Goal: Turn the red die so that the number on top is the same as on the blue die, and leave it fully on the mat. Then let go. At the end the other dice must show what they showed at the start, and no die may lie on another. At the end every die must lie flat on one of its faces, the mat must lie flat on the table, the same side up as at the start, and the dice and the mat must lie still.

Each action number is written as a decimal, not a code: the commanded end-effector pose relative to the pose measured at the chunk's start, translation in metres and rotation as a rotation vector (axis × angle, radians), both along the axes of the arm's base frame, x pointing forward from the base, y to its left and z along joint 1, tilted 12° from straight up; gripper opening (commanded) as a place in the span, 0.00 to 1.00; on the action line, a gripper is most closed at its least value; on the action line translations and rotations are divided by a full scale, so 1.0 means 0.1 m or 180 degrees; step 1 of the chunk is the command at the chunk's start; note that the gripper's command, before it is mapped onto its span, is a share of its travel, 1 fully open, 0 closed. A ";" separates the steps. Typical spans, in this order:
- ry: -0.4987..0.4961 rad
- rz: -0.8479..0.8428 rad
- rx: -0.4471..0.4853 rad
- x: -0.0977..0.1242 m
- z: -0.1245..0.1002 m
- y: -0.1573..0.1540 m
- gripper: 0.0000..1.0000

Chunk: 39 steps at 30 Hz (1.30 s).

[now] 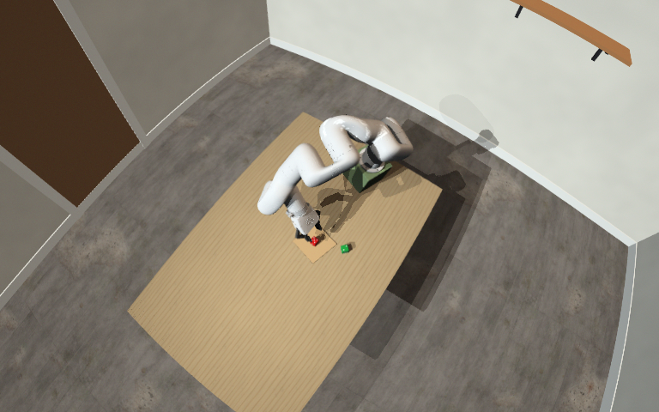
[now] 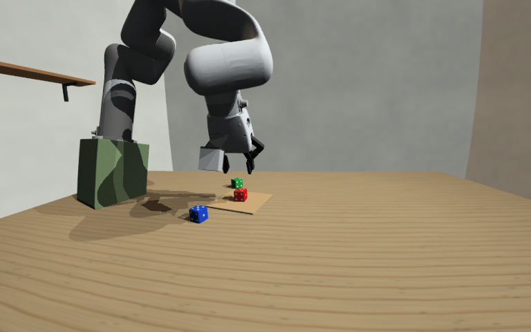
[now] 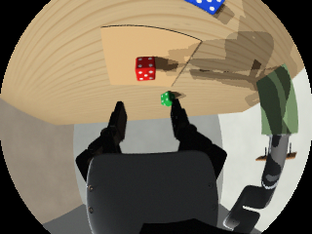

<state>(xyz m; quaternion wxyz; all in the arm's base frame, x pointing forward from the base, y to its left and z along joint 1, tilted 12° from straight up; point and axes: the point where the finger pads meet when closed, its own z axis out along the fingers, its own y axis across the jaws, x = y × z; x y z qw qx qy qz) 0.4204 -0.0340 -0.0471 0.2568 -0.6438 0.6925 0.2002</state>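
Observation:
The red die lies flat on the tan mat. Its bright top face shows five pips in the wrist view; a darker side face shows four. The blue die lies on the table beside the mat; its top shows several pips, seemingly five. It is hidden in the top view and cut off in the wrist view. My gripper is open and empty, above the level of the red die, touching nothing.
The green die lies on the table just off the mat, on the side away from the blue die. The arm's green base block stands at the table's edge. The mat lies flat on the table.

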 end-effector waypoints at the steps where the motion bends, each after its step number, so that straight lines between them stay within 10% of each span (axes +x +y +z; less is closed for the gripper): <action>1: 0.0032 -0.0029 -0.0454 0.02 0.03 0.02 0.69; 30: 0.0099 -0.0096 -0.1451 0.03 0.06 0.06 0.69; 31: 0.0099 -0.0096 -0.1451 0.03 0.06 0.06 1.00; 39: 0.0099 -0.0096 -0.1451 0.03 0.06 0.06 1.00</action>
